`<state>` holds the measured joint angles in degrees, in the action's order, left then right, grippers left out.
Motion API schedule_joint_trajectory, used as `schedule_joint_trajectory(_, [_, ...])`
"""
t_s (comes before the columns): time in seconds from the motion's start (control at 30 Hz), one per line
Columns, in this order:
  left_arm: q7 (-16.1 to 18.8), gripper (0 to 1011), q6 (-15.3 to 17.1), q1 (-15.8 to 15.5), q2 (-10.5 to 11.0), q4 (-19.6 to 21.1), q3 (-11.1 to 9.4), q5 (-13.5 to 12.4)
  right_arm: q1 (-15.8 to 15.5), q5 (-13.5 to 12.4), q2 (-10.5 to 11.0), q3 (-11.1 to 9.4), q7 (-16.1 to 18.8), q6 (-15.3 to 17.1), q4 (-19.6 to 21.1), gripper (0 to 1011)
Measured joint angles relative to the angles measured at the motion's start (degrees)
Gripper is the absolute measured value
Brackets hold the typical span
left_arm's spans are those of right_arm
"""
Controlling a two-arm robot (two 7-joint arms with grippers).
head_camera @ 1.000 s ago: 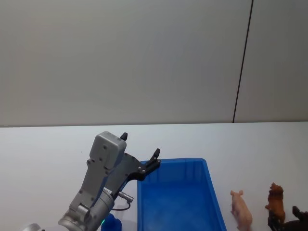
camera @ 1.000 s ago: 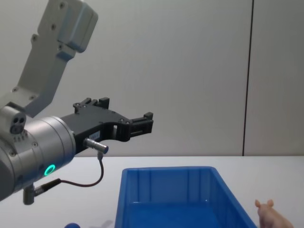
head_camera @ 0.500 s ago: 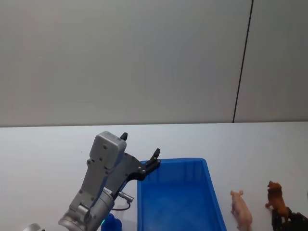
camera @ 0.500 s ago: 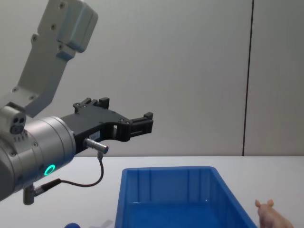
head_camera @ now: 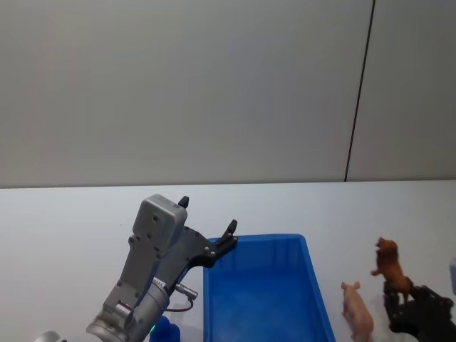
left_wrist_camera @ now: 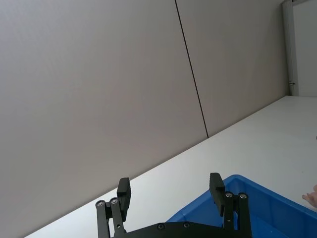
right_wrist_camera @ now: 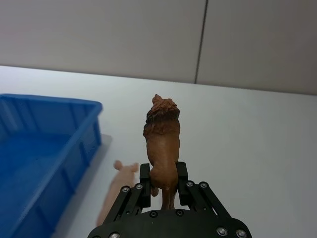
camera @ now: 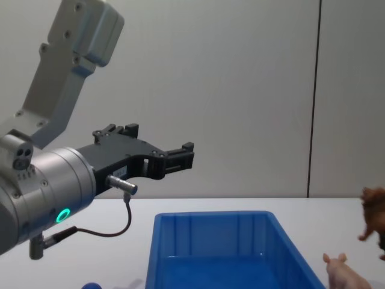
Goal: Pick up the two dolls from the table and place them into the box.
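The right claw [right_wrist_camera: 162,179] grips the brown beast [right_wrist_camera: 161,134] by its hindquarters, upright and clear of the table [head_camera: 71,214], not yet high enough, I judge, to pass over the rim of the box [head_camera: 271,239]. The pink pig [head_camera: 356,312] stands on the table between claw and box. The left claw [left_wrist_camera: 169,188] hangs wide open by the box's left corner, idle.

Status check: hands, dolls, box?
Right hand shut on brown doll, held above table right of box. Left hand open, raised by box's left corner. Pink pig on table, between brown doll and box.
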<state>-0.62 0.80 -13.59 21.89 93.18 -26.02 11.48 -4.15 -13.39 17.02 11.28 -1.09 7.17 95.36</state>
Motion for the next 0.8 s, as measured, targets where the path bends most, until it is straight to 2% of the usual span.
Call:
schedule_joint_trajectory(0.4, [0.0,1003,0.0,0.0,0.0,0.0,0.0,0.0,2.28,-0.4,-1.99,1.56,7.28,-0.13,1.62,284])
schedule_joint_trajectory(0.8, [0.0,1003,0.0,0.0,0.0,0.0,0.0,0.0,5.57,-0.73,-5.18,4.03,15.31,1.49,0.68,293])
